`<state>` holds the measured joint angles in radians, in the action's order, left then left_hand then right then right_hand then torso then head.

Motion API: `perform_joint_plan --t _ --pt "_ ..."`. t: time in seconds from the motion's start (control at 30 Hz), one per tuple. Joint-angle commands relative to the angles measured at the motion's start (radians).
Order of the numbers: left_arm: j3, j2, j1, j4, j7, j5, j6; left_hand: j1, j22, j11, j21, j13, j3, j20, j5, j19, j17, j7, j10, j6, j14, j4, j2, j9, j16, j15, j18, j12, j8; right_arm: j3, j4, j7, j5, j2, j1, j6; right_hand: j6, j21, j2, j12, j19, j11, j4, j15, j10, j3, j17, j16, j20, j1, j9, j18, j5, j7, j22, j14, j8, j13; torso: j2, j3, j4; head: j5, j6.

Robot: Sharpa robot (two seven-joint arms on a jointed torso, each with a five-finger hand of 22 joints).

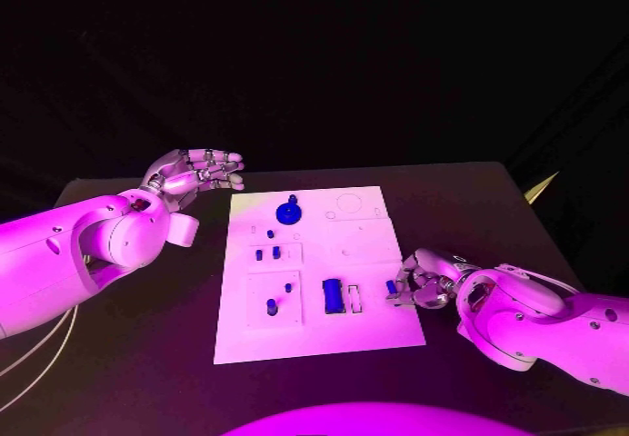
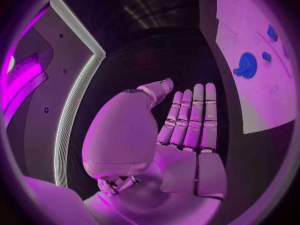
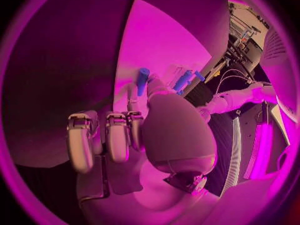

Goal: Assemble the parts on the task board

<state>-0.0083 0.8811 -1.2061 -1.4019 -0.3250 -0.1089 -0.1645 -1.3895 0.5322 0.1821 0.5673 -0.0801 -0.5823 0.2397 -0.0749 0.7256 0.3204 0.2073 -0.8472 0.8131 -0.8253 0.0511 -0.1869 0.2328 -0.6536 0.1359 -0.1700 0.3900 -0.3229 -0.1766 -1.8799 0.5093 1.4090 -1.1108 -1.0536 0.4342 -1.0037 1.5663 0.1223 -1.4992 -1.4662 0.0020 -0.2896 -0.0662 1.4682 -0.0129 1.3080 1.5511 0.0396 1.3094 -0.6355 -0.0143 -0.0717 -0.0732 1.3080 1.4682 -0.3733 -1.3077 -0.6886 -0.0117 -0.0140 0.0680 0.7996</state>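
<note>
Your right hand sits at the task board's near right edge, thumb and a finger pinching a small blue part just over the board. Beside it, further in on the board, lies a larger blue block. Your left hand hovers off the board's far left corner, released, fingers straight and holding nothing.
</note>
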Motion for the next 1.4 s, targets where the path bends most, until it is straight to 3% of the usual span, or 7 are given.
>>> perform_joint_plan --t 0.03,0.3,0.57,0.63,0.9,1.13,1.4 --pt "0.001 -0.001 0.0 -0.002 -0.009 0.006 0.02 0.003 -0.001 0.003 -0.006 0.001 0.004 0.0 -0.003 0.003 0.001 0.03 -0.002 -0.007 -0.005 0.004 0.004 -0.001 0.004 -0.001 -0.01 0.001 -0.004 -0.005 0.015 0.021 0.044 0.009 0.01 -0.028 -0.004 0.005 -0.003 -0.004 -0.105 -0.004 0.002 0.001 0.072 -0.01 0.22 0.003 0.002 0.001 0.008 0.014 0.0 0.0 0.263 0.094 0.008 -0.226 0.0 -0.0001 -0.0003 -0.001 0.001" --pt "0.001 -0.001 0.0 -0.002 -0.006 0.006 0.022 0.003 -0.001 0.003 -0.006 0.001 0.004 0.0 -0.003 0.003 0.001 0.03 -0.002 -0.007 -0.005 0.004 0.004 -0.001 0.004 -0.001 -0.01 0.001 -0.004 -0.005 0.034 0.035 0.092 0.027 0.017 -0.052 -0.008 0.005 -0.002 -0.007 -0.105 -0.008 0.026 -0.004 0.073 -0.068 0.223 0.003 -0.003 0.096 0.015 0.014 0.018 0.004 0.263 0.094 0.019 -0.228 0.0 0.0 0.0 -0.002 0.002" --pt "0.001 -0.001 0.0 -0.003 -0.003 0.006 0.024 0.003 -0.003 0.003 -0.009 0.001 0.004 0.0 -0.003 0.004 0.002 0.03 -0.002 -0.006 -0.005 0.005 0.006 -0.001 0.005 -0.001 -0.01 0.001 -0.005 -0.005 0.029 0.046 0.098 0.032 0.019 -0.039 -0.021 0.005 -0.013 -0.009 -0.105 -0.012 0.052 -0.007 0.073 -0.159 0.224 0.004 -0.006 0.177 0.031 0.014 -0.001 0.007 0.263 0.094 0.036 -0.229 0.001 0.0002 0.0006 -0.003 0.001" --pt "0.001 -0.001 0.0 -0.003 -0.002 0.006 0.024 0.002 -0.003 0.003 -0.01 0.001 0.003 0.0 -0.004 0.004 0.002 0.029 -0.002 -0.005 -0.004 0.005 0.007 -0.001 0.005 -0.001 -0.01 0.001 -0.005 -0.005 0.025 0.047 0.092 0.031 0.019 -0.027 -0.025 0.005 -0.022 -0.008 -0.105 -0.013 0.037 -0.008 0.073 -0.195 0.223 0.003 -0.007 0.163 0.035 0.014 -0.039 0.009 0.263 0.094 0.042 -0.229 0.001 0.0002 0.0007 -0.004 0.0" --pt "0.0 -0.001 0.0 -0.003 0.001 0.006 0.024 0.001 -0.004 0.003 -0.011 0.002 0.002 0.0 -0.004 0.005 0.002 0.029 -0.002 -0.005 -0.004 0.005 0.009 -0.001 0.005 -0.001 -0.01 0.001 -0.006 -0.003 -0.017 0.036 0.014 0.02 0.016 0.077 -0.027 0.005 0.001 -0.013 -0.105 -0.017 0.046 -0.012 0.076 -0.328 0.228 0.005 -0.012 0.129 0.027 0.014 -0.143 0.014 0.263 0.095 0.04 -0.232 0.0 0.0001 0.0005 -0.001 -0.007" --pt "0.0 -0.002 0.0 -0.002 0.003 0.006 0.023 0.001 -0.004 0.003 -0.011 0.002 0.002 0.0 -0.004 0.005 0.002 0.029 -0.002 -0.005 -0.004 0.005 0.009 -0.001 0.005 -0.001 -0.01 0.001 -0.006 -0.001 -0.058 0.003 -0.126 0.016 -0.007 0.141 -0.02 0.005 0.013 -0.017 -0.105 -0.018 0.066 -0.013 0.078 -0.396 0.231 0.007 -0.013 0.096 0.01 0.014 -0.173 0.014 0.263 0.096 0.028 -0.234 0.0 -0.0008 -0.0004 0.0 -0.005" --pt "0.0 -0.004 -0.001 -0.002 0.005 0.006 0.022 0.0 -0.004 0.003 -0.012 0.002 0.001 0.0 -0.004 0.005 0.002 0.029 -0.002 -0.005 -0.004 0.005 0.01 -0.001 0.005 -0.001 -0.01 0.001 -0.007 -0.001 -0.079 -0.002 -0.235 0.029 -0.015 0.151 -0.014 0.005 0.021 -0.018 -0.105 -0.017 0.075 -0.013 0.079 -0.431 0.232 0.007 -0.012 0.063 -0.001 0.014 -0.173 0.013 0.263 0.096 0.022 -0.235 0.001 -0.0012 -0.0011 0.001 0.0"
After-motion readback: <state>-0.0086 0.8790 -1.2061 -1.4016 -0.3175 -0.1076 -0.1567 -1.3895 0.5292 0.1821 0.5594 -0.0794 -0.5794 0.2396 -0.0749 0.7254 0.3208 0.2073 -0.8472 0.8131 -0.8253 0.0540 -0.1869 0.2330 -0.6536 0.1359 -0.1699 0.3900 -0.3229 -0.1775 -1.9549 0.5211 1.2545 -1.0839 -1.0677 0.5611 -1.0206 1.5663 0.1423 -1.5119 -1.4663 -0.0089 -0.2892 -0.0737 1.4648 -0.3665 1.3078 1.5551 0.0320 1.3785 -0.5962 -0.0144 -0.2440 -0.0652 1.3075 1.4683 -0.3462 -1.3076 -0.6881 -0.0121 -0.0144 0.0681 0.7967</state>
